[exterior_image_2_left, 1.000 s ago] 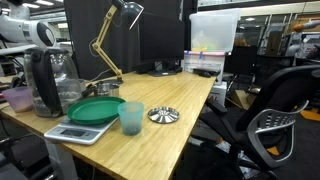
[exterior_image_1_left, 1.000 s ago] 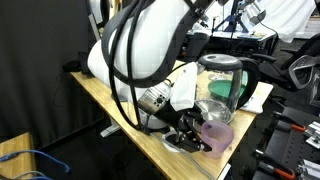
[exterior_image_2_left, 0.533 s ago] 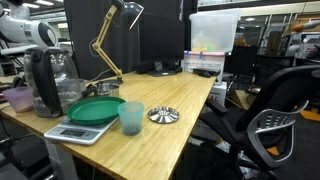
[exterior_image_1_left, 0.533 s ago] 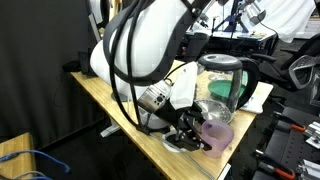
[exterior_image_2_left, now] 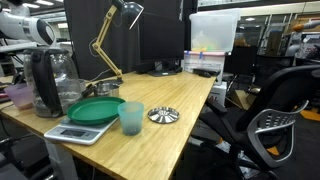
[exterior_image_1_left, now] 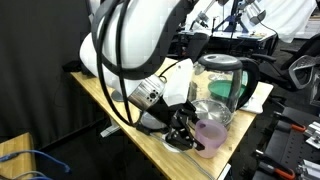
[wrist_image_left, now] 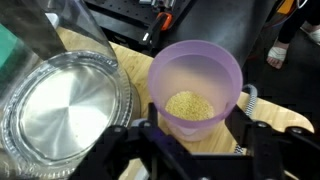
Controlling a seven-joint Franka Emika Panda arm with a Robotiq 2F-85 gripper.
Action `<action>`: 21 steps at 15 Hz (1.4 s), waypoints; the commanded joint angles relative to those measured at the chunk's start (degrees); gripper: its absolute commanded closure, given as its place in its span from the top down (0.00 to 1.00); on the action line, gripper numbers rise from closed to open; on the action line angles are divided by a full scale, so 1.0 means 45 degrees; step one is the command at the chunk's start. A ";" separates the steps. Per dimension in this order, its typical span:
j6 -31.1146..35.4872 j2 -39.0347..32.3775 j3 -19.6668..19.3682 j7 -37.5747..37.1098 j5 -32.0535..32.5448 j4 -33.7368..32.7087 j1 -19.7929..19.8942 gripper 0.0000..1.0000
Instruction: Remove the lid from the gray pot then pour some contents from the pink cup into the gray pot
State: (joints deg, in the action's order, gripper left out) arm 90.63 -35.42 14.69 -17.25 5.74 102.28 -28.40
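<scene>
Pincer (wrist_image_left: 195,135) clamped on pink cup (wrist_image_left: 196,80), one finger on each side of its lower wall. Cup roughly upright, pale grains in the bottom. Shiny steel bottom of the glass kettle (wrist_image_left: 60,110) just beside pincer on wooden surface (wrist_image_left: 120,58). Gray pot visible behind the kettle.

Pink cup (exterior_image_1_left: 210,133) slightly higher.

we see our arm (exterior_image_1_left: 140,40) as fat, rounded white links with a glossy shell, and black cables (exterior_image_1_left: 121,35) loop loosely over it. a silver-grey ring (exterior_image_1_left: 148,95) sits at the wrist; our gripper (exterior_image_1_left: 192,132) is matt black, with blocky fingers (wrist_image_left: 262,150)
</scene>
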 commanded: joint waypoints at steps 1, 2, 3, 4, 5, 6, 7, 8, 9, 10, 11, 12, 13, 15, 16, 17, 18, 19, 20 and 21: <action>-0.0066 0.0214 0.0048 0.0176 0.0159 -0.0201 -0.0158 0.43; -0.0123 0.0253 0.0071 0.0209 0.0243 -0.0311 -0.0236 0.43; -0.0136 0.0298 0.0091 0.0253 0.0320 -0.0398 -0.0306 0.43; -0.0115 0.0359 0.0132 0.0392 0.0480 -0.0498 -0.0385 0.43; -0.0049 0.0416 0.0194 0.0589 0.0590 -0.0593 -0.0434 0.43; -0.0011 0.0492 0.0249 0.0778 0.0718 -0.0686 -0.0469 0.43; 0.0008 0.0548 0.0300 0.0940 0.0879 -0.0783 -0.0526 0.43; 0.0050 0.0666 0.0348 0.1138 0.1063 -0.0847 -0.0556 0.43; 0.0090 0.0812 0.0388 0.1340 0.1225 -0.0860 -0.0566 0.43; 0.0147 0.0953 0.0428 0.1616 0.1409 -0.0896 -0.0576 0.43; 0.0225 0.1074 0.0476 0.1932 0.1547 -0.0933 -0.0547 0.43; 0.0345 0.1195 0.0537 0.2289 0.1620 -0.0980 -0.0499 0.43; 0.0415 0.1276 0.0582 0.2649 0.1660 -0.1067 -0.0439 0.43; 0.0349 0.1322 0.0635 0.3439 0.1605 -0.1360 -0.0325 0.43; 0.0230 0.1243 0.0632 0.3821 0.1603 -0.1619 -0.0291 0.43; 0.0150 0.1194 0.0622 0.4119 0.1634 -0.1824 -0.0262 0.43; 0.0044 0.1124 0.0632 0.4455 0.1619 -0.2076 -0.0208 0.43; 0.0078 0.1086 0.0663 0.4840 0.1522 -0.2284 -0.0117 0.43; 0.0056 0.1032 0.0684 0.5215 0.1428 -0.2514 -0.0028 0.43; 0.0064 0.0975 0.0675 0.5531 0.1408 -0.2740 0.0034 0.43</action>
State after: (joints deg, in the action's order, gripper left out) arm 91.56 -30.13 16.64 3.48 12.67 92.63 -29.76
